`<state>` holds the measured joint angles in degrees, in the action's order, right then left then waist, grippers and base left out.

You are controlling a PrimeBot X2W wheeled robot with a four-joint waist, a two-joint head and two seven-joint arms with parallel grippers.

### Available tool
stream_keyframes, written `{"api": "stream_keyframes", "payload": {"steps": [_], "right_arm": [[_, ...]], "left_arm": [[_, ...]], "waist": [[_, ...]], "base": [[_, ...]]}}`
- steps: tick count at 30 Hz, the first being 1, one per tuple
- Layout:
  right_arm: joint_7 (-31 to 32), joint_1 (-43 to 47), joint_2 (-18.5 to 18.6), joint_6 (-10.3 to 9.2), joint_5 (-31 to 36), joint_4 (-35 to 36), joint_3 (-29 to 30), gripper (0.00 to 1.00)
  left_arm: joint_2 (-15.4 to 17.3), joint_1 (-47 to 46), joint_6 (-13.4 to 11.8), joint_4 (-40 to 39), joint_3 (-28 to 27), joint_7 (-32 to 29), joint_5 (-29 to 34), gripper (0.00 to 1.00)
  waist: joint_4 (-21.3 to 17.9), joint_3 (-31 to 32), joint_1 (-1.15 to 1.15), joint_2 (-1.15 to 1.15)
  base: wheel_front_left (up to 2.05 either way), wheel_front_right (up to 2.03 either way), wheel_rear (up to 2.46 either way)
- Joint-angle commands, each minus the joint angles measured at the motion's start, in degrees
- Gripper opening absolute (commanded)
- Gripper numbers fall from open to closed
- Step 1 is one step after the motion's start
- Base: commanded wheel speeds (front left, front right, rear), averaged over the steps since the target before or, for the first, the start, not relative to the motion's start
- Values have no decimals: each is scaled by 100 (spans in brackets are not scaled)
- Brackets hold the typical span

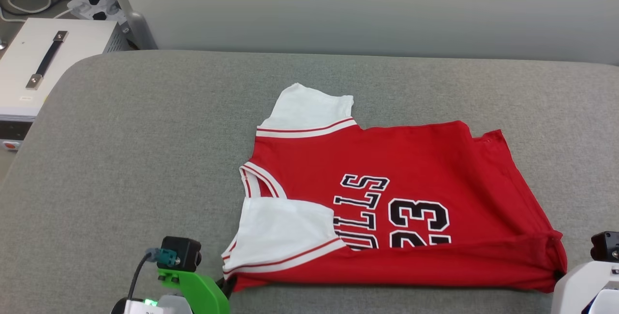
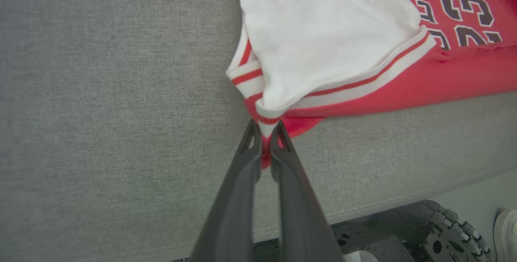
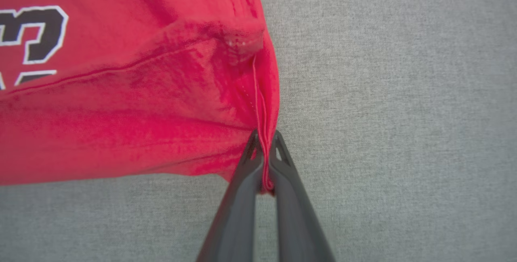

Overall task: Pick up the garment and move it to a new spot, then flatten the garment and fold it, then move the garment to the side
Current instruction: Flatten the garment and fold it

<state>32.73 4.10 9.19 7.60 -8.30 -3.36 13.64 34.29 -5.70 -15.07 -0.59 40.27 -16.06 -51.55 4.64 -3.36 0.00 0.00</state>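
Grey surface (image 1: 145, 159) under garment (image 1: 411, 159), pale wall (image 1: 338, 4)

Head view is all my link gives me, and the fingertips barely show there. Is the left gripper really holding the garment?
Observer: Yes, the left gripper is shut on the garment, pinching the striped trim corner below the white sleeve.
Operator: And the right?
Observer: The right gripper is shut on the red hem corner, a seam running between its fingers.
Operator: Anything past the near edge?
Observer: A roller wheel shows past the grey pad's near edge.
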Motion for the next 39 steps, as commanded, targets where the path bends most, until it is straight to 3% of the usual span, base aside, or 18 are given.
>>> {"api": "stream_keyframes", "payload": {"steps": [1, 26, 27, 28, 29, 39], "right_arm": [[46, 104, -36, -11, 13, 85, 79, 0], [-352, -166, -132, -11, -43, -482, -65, 0], [-352, -172, -131, -11, -48, -520, -66, 0], [-380, -178, -128, -11, -44, -532, -61, 22], [-425, -185, -122, -11, -40, -537, -49, 100], [-870, -145, 32, -11, -216, -50, -159, 100]], "left_arm": [[54, 110, -44, -24, -1, -53, -40, 0], [-257, -346, 332, 952, 241, -177, -40, 2], [-259, -355, 319, 991, 258, -172, -12, 92], [-261, -351, 310, 1017, 265, -168, -4, 100], [-258, -336, 302, 1035, 269, -168, -6, 100], [-55, -124, 38, 465, -88, 379, 22, 100]], "waist": [[-1, 31, 0, 0], [-124, -413, 0, 0], [-128, -393, 0, 0], [-131, -370, 0, 0], [-135, -338, 0, 0], [-188, 40, 0, 0]], "base": [[0, 0, 0], [0, 0, 0], [0, 0, 0], [0, 0, 0], [0, 0, 0], [0, 0, 0]]}}
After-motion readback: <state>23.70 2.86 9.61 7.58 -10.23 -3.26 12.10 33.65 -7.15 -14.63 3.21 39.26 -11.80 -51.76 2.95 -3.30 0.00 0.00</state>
